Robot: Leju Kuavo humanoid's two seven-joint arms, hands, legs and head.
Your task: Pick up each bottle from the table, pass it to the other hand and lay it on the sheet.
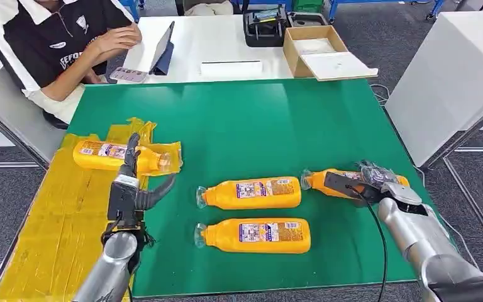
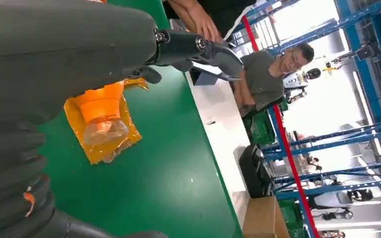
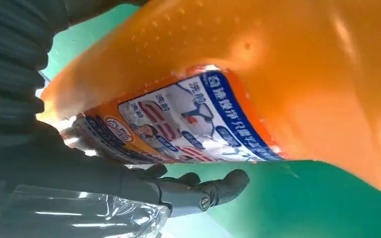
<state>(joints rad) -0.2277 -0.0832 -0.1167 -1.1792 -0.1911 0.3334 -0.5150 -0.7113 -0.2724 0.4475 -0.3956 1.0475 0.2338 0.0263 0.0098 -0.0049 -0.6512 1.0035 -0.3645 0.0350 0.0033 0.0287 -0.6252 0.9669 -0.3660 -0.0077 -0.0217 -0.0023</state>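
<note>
Several orange bottles with clear caps lie on the green mat (image 1: 239, 119). One bottle (image 1: 110, 155) rests on the yellow sheet (image 1: 63, 214) at the left, its clear cap (image 2: 101, 126) on the sheet's edge. My left hand (image 1: 132, 182) hovers just beside that bottle's neck, holding nothing, its fingers (image 2: 198, 49) spread. Two more bottles (image 1: 251, 192) (image 1: 255, 235) lie side by side mid-table. At the right, my right hand (image 1: 368, 182) is open at a fourth bottle (image 1: 317, 180), which lies on the mat. Its fingers (image 3: 198, 191) stretch out beside the label (image 3: 188, 119).
A person (image 1: 56, 38) sits at the back left beside a tablet (image 1: 162, 50). An open cardboard box (image 1: 317, 50) and a black case (image 1: 264, 25) stand on the white table behind. A white table (image 1: 453, 75) stands to the right.
</note>
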